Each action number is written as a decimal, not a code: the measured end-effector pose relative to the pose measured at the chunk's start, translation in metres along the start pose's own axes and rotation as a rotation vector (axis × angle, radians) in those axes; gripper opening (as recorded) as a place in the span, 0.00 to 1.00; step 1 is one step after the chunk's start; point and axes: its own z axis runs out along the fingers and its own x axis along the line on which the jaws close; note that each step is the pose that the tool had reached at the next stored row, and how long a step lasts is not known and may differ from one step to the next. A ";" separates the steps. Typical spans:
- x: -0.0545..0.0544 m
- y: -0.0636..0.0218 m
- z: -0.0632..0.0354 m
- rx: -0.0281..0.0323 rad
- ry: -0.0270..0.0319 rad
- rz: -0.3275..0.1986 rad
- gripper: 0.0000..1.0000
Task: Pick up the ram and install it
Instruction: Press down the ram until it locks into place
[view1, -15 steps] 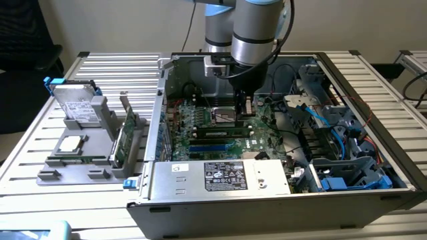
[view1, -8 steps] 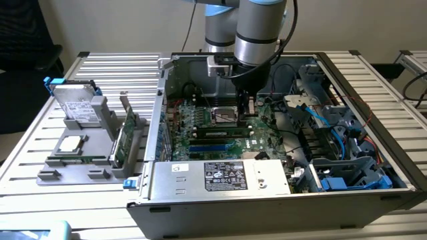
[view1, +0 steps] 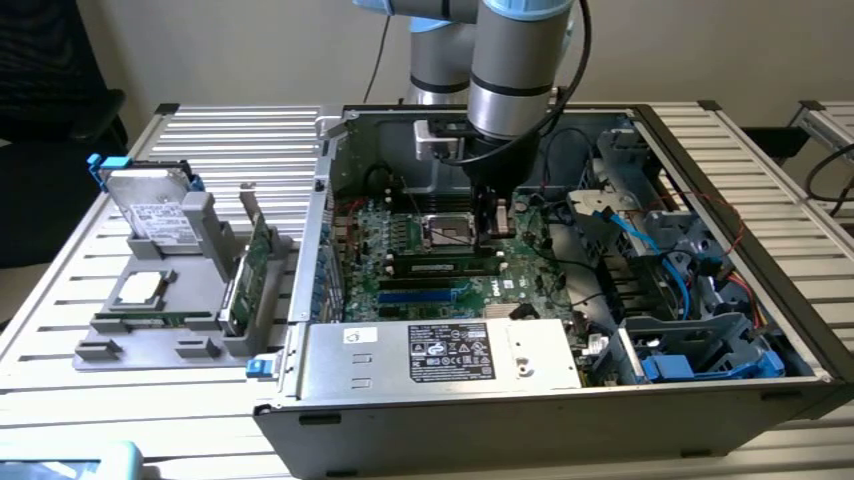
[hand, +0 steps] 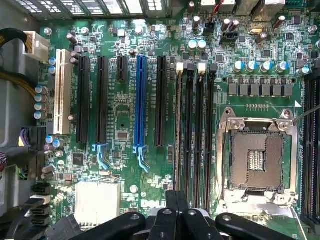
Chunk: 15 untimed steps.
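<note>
ram (view1: 447, 268) is standing on edge in a memory slot on the motherboard (view1: 400, 238). It's the slot closest to the long expansion slots, with the empty cpu socket (view1: 450, 232) just on the far side of it. In the wrist view the ram (hand: 178, 130) is only a thin green-gold edge running along that first slot, with bare black slots beside it. I honestly can't tell whether it's clicked fully home, since the end clips are too small to read.

The gripper (view1: 497, 232) is down inside the case (view1: 747, 300) with its fingers pressed together and nothing between them. In the wrist view the gripper (hand: 176, 200) sits over one end of the slot row, right about where the stick ends. Touching it or hovering just above? Can't say.

The geometry that matters is the stick's long axis, which runs across the exterior view, parallel to the power supply (view1: 441, 350). The gripper is at the end toward the exterior view's right, so nearly the whole stick stretches away from it toward the exterior view's left. The contact edge points down into the slot, the top edge faces up, and the labelled face looks toward the power supply.

The spare stick (view1: 150, 318) lies in the grey tray (view1: 100, 350) outside the case, well apart from all this.
</note>
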 end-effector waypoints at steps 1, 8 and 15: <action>0.000 -0.0001 0.0005 0.0020 0.0000 0.000 0.11; -0.001 -0.0002 0.0034 0.0216 0.0001 0.002 0.11; -0.003 0.0006 0.0054 0.0255 0.0004 0.005 0.11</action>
